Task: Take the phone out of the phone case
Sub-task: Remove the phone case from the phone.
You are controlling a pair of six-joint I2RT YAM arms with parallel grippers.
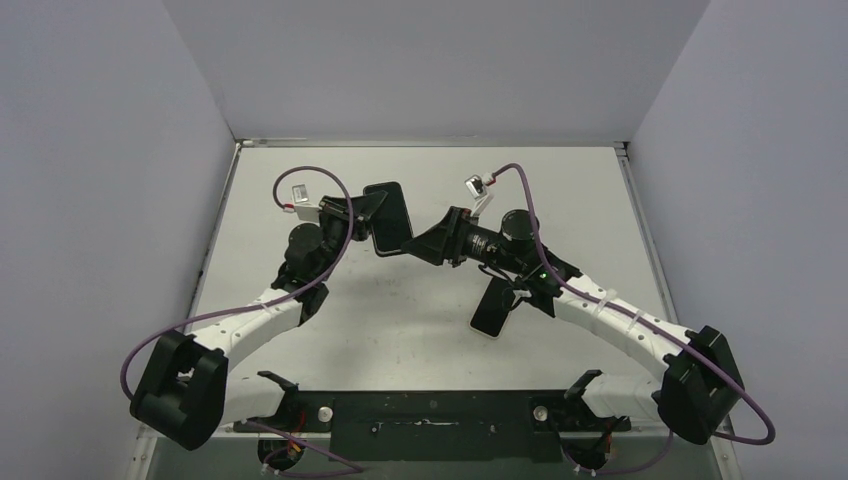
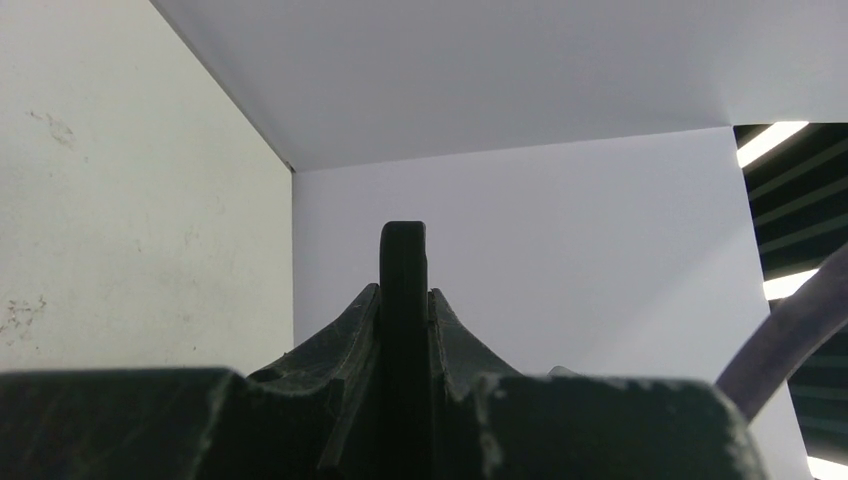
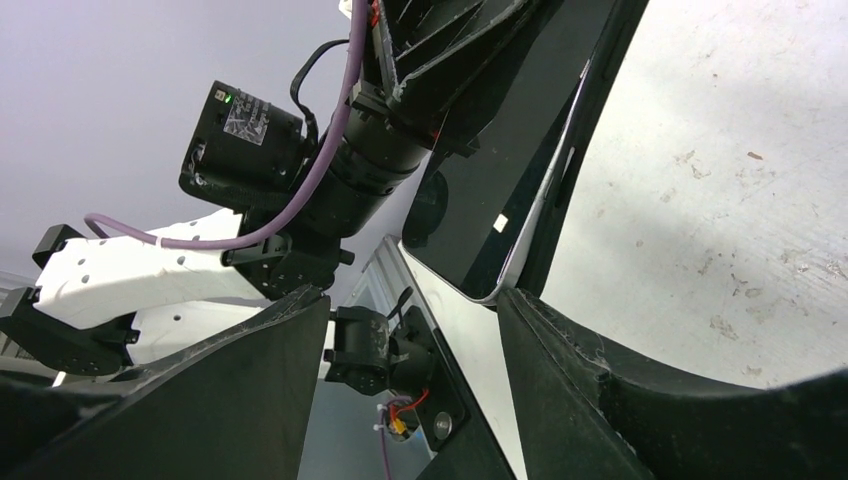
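Both must cooperate: left gripper [image 1: 372, 217] clamps the phone case [image 2: 404, 290] edge; right gripper [image 3: 412, 298], fingers wide, should close on the phone [image 3: 480, 220] corner and peel gently.

light: bright, even overhead | shadows: soft | glare: ceiling strips [image 2: 772, 142] | blur: wrist-view foregrounds

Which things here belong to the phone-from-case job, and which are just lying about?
In the job:
- cased phone, held up off the table
- left gripper, shut on it
- right gripper, open at its near corner

Lying about:
- dark flat slab on the table, untouched; what it is cannot be told
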